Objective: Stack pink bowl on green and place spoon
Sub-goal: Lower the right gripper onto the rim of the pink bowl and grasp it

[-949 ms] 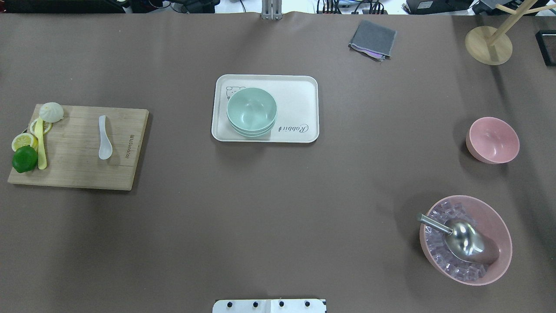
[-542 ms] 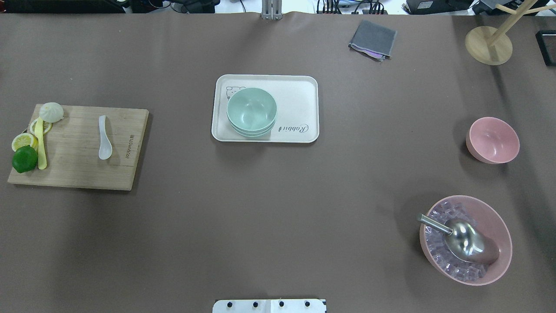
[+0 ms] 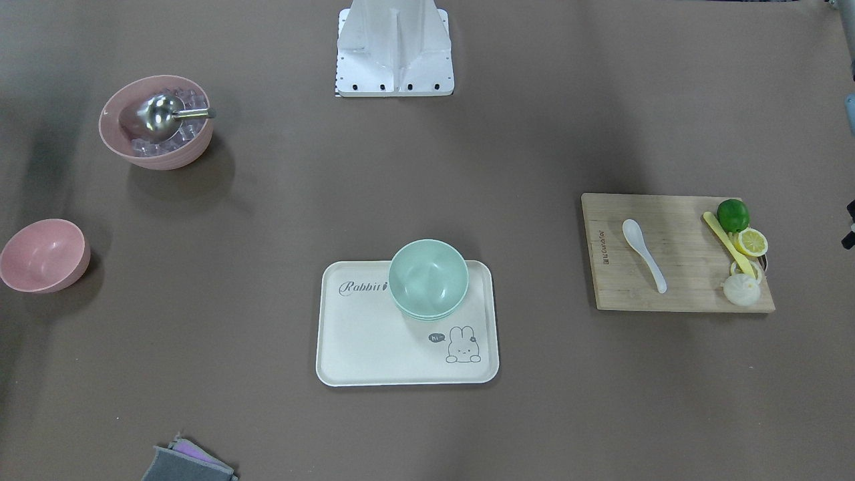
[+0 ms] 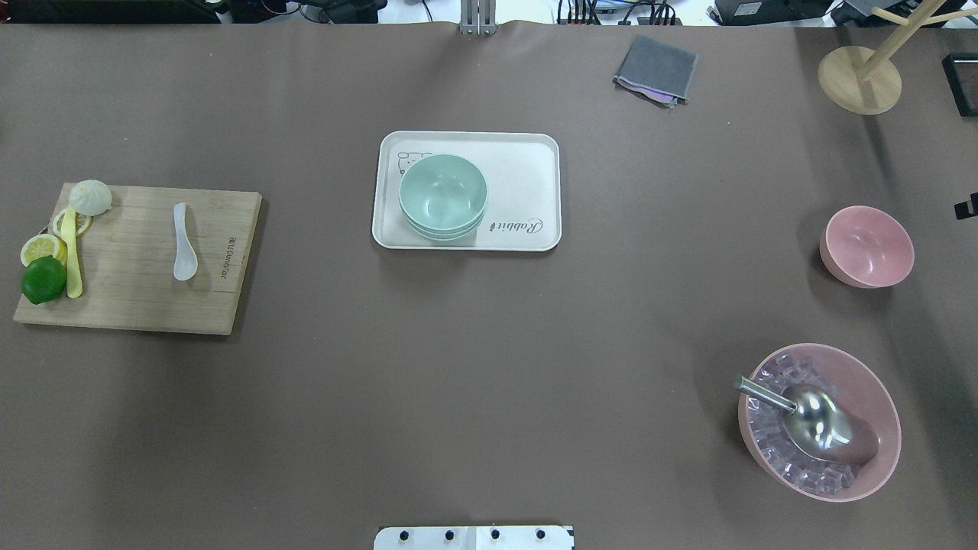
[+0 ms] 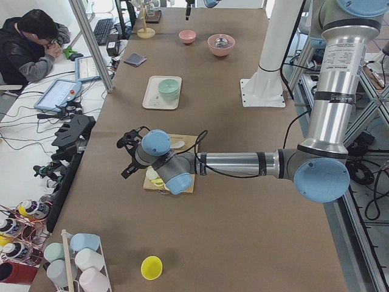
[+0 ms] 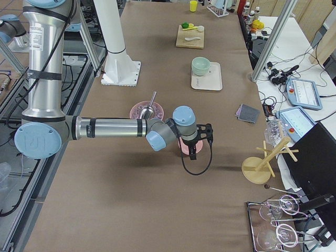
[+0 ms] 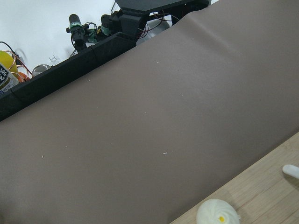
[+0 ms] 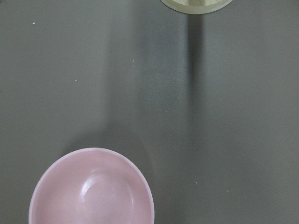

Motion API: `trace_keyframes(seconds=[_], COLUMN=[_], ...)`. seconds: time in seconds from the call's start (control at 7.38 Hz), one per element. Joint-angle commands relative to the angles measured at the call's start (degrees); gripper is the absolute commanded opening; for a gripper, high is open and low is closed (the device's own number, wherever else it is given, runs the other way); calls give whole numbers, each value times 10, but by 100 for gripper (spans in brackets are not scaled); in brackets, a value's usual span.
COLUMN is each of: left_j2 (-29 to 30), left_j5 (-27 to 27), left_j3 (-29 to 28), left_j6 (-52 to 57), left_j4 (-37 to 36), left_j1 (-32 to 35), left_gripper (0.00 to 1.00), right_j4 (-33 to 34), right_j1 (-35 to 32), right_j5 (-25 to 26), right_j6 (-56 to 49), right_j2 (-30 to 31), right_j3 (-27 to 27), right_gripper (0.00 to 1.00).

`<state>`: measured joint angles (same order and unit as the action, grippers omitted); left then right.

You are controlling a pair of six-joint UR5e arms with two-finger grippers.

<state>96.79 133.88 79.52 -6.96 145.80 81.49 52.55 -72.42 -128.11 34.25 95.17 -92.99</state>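
Observation:
The small pink bowl (image 4: 867, 246) stands empty at the table's right; it also fills the lower left of the right wrist view (image 8: 91, 186). Stacked green bowls (image 4: 443, 195) sit on a cream tray (image 4: 527, 172) at the centre. A white spoon (image 4: 183, 243) lies on the wooden cutting board (image 4: 130, 298) at the left. My right gripper (image 6: 202, 137) hovers just beyond the pink bowl; only a black tip (image 4: 966, 206) shows overhead. My left gripper (image 5: 126, 153) hangs off the board's outer end. Both grippers are open.
A large pink bowl (image 4: 879, 397) with ice cubes and a metal scoop stands at the near right. A grey cloth (image 4: 655, 69) and a wooden stand (image 4: 859, 79) are at the far right. A lime, lemon slices, a yellow stick and a bun (image 7: 217, 212) lie on the board's left end.
A black tip of my right gripper has come into the overhead view at its right edge, beside the pink bowl. The objects have not moved.

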Motion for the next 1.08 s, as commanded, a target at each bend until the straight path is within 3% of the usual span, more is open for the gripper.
trace_keyframes(seconds=[0.0, 0.27, 0.41, 0.54, 0.68, 0.95], left_j2=[2, 2, 2, 2, 1, 0], left_j5=[1, 1, 1, 1, 1, 1], left_j3=[2, 3, 3, 2, 2, 1], left_j6=[-22, -34, -34, -34, -34, -34], left_j4=[3, 5, 5, 5, 5, 5], left_j1=[-2, -10, -10, -11, -12, -15], left_gripper=[97, 98, 98, 98, 98, 98], right_j4=[-115, -190, -195, -195, -194, -193], right_j1=[40, 58, 61, 61, 61, 61], right_j5=[28, 40, 39, 37, 35, 34], right_j6=[88, 107, 108, 108, 108, 108], right_j2=[-4, -10, -10, -12, -16, -19], right_j3=[72, 126, 127, 127, 125, 124], right_gripper=[89, 84, 64, 27, 0, 0])
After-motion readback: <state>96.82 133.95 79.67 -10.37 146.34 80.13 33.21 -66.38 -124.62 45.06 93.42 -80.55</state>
